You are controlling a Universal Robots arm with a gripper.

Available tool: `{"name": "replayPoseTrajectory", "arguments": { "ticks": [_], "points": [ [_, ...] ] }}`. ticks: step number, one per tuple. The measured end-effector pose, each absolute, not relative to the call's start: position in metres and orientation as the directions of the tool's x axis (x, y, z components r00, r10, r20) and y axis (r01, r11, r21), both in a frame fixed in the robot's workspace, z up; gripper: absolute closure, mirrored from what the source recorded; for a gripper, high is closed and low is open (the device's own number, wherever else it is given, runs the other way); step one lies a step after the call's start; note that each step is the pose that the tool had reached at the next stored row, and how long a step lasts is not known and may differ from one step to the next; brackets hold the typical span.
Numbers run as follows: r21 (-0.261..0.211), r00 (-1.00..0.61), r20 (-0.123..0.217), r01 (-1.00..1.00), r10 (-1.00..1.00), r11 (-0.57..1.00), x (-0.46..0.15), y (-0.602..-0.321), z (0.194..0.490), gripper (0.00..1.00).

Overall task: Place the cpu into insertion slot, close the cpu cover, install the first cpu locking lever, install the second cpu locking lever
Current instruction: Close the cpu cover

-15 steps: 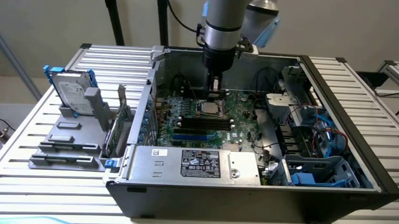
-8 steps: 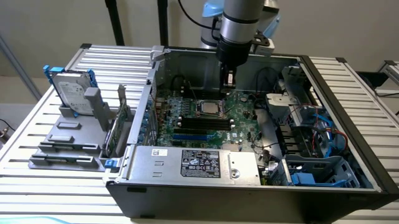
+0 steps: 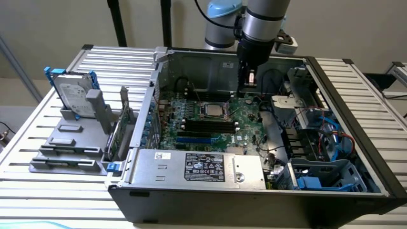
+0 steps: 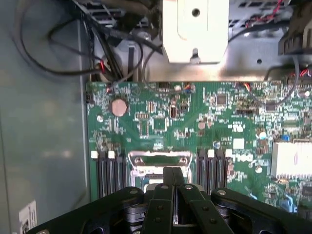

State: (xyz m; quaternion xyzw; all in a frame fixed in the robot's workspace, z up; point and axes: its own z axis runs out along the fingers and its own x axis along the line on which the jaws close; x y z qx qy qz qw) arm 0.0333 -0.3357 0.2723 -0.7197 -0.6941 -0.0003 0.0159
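Slatted grey bench [image 3: 57,195] carries an open computer case [image 3: 254,205], and the green board [image 3: 190,136] lies flat inside it. From above, the arm reaches into the case. The claw [image 3: 249,83] hangs over the board, clenched, and I see nothing between its fingers [image 4: 168,187]. The insertion slot [image 3: 201,110] is near it, toward the exterior view's left. A pale square in the middle of the slot looks like the cpu [image 3: 211,109], so I judge the first step is done. In the wrist view the cpu cover [image 4: 158,157] seems to stand open at the far edge of the slot. Whether the two locking levers are fastened is too small to tell.
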Motion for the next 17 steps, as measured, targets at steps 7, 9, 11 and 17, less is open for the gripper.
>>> {"name": "replayPoseTrajectory", "arguments": {
  "ticks": [7, 9, 11, 17],
  "points": [
    [-0.023, 0.036, 0.024, 0.999, 0.999, -0.036, 0.059, -0.331, 0.271, 0.89],
    [-0.023, 0.036, 0.024, 0.999, 0.999, -0.036, 0.061, -0.329, 0.268, 0.89],
    [-0.023, 0.036, 0.024, 0.999, 0.999, -0.036, 0.062, -0.328, 0.264, 0.89],
    [-0.023, 0.035, 0.024, 0.999, 0.999, -0.035, 0.062, -0.328, 0.253, 0.89]
  ]
}}
